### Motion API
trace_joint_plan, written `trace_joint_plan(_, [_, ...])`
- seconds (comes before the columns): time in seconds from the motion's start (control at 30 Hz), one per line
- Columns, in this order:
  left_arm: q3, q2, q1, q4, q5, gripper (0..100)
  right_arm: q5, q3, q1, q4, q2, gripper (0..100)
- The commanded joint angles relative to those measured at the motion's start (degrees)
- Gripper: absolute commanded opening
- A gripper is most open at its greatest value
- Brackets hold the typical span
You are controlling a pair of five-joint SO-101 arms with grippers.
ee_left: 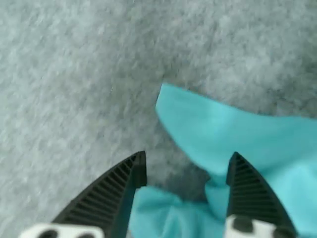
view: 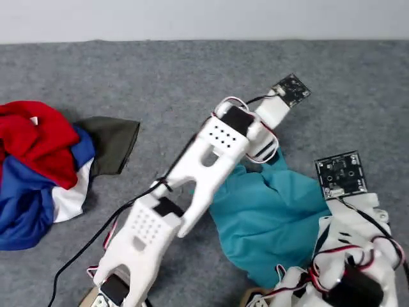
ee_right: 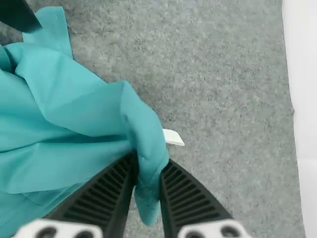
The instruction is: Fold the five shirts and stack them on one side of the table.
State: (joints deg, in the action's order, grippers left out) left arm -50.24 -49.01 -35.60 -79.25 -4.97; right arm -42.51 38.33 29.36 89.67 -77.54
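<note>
Nearest to the arms' bases, the right end effector (ee_right: 148, 163) is clamped narrow on a raised fold of the teal shirt (view: 268, 211), with the cloth bunched between its ribbed pads. A small white label (ee_right: 173, 137) pokes out just beside the pinch. I take this grip as an anchor, or as a way to lift one edge so the fabric can be drawn out flat.

The shirt itself lies crumpled on the grey surface (view: 160, 77), towards the right between the two arms, and none of it is folded yet.

At the shirt's far edge, the left arm stretches across from the near left. Its left end effector (ee_left: 188, 158) hangs spread wide over a pointed teal corner and grips nothing. It looks lined up to close on that corner, so both arms could pull the cloth taut.

Well apart on the left sits a heap of unfolded shirts (view: 45, 166): red on top, blue and white beneath, and a dark olive shirt (view: 114, 144) spilling out at the side. By my reckoning the job has barely begun.
</note>
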Motion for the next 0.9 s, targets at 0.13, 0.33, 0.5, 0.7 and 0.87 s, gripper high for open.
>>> trace_joint_plan(0.13, [-19.12,-14.33,-1.05,-0.44,0.44,27,0.62,-0.18,0.57,0.22,-0.22,0.8])
trace_joint_plan(0.33, [-28.26,-21.8,-1.05,-4.48,0.18,27,0.53,-0.18,0.57,0.22,-0.22,0.8])
trace_joint_plan(0.5, [-28.97,-23.21,-1.23,-7.12,-2.64,19,0.53,-0.18,0.57,0.22,-0.13,0.8])
trace_joint_plan(0.7, [-29.05,-23.38,-2.73,-9.49,-8.53,1,0.62,-0.09,0.57,0.04,-0.13,0.8])
trace_joint_plan(0.87, [-33.63,-20.84,-1.67,-14.51,-8.53,1,0.53,-0.53,0.57,-0.57,-0.22,0.8])
